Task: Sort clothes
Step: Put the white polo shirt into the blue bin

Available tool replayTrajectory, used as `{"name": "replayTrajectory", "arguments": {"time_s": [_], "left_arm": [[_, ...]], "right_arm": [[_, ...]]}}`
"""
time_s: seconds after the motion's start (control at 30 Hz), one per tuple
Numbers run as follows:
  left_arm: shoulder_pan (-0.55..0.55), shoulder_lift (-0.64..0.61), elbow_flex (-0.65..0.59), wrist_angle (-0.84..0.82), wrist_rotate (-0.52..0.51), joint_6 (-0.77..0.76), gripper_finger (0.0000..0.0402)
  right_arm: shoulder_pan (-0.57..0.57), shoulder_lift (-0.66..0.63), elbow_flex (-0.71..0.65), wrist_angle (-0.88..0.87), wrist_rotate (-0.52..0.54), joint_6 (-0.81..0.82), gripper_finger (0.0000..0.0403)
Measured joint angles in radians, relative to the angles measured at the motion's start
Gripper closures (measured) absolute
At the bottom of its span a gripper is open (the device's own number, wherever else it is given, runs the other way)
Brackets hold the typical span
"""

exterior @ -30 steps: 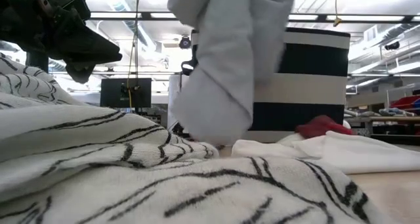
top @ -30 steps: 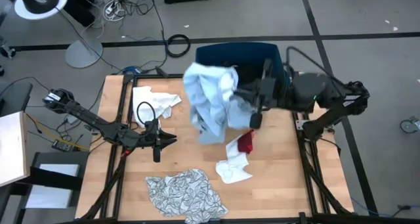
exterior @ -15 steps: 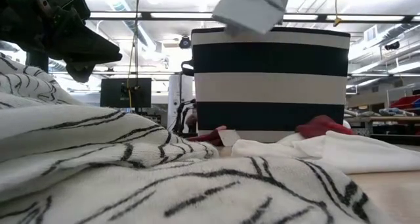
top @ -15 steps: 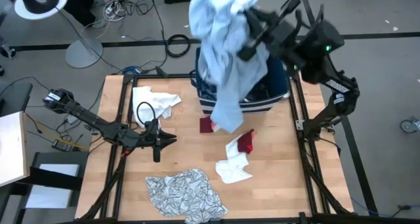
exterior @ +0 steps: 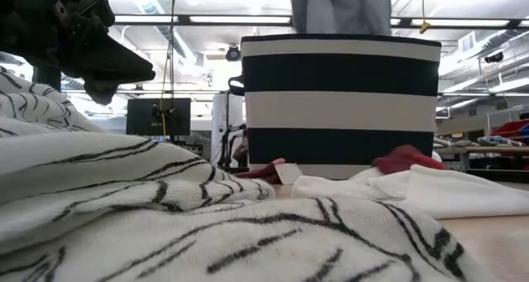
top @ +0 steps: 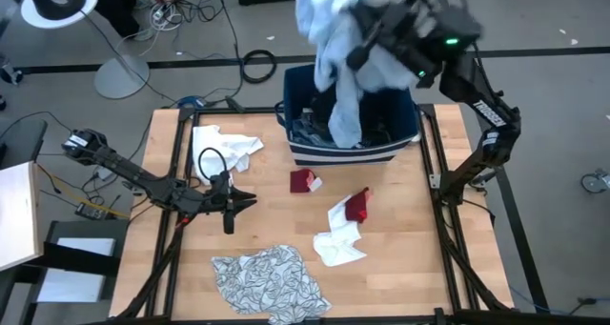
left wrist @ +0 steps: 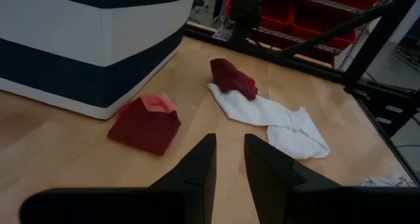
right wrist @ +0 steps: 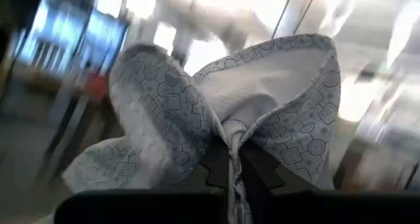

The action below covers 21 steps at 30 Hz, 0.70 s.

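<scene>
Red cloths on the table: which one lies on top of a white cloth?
The red cloth nearer the right arm; it rests on the white cloth. The other red piece lies alone beside the striped bin.

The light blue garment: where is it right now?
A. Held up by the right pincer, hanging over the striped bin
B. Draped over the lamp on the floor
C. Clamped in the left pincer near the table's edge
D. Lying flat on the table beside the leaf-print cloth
A: the right pincer is shut on the light blue garment, which hangs down into the striped bin.
</scene>
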<state>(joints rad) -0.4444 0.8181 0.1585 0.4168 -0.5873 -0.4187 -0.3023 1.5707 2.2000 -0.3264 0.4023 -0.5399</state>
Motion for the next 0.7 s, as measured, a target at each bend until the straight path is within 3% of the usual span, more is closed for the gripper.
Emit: {"name": "replayTrajectory", "arguments": {"time_s": [0.23, 0.33, 0.5, 0.7], "left_arm": [[0.000, 0.000, 0.000, -0.003, 0.000, -0.003, 0.0316], [0.000, 0.000, 0.000, 0.000, 0.000, -0.003, 0.0316], [0.000, 0.000, 0.000, 0.007, 0.000, -0.004, 0.0316], [0.000, 0.000, 0.000, 0.010, 0.000, -0.005, 0.0316]], "right_arm": [[-0.095, 0.017, -0.069, -0.694, 0.039, 0.393, 0.0383], [-0.149, 0.036, -0.177, -0.837, 0.020, 0.492, 0.0385], [-0.218, 0.030, -0.440, -0.768, -0.143, 0.581, 0.0383], [-0.294, 0.069, -0.710, -0.607, -0.292, 0.660, 0.0321]]}}
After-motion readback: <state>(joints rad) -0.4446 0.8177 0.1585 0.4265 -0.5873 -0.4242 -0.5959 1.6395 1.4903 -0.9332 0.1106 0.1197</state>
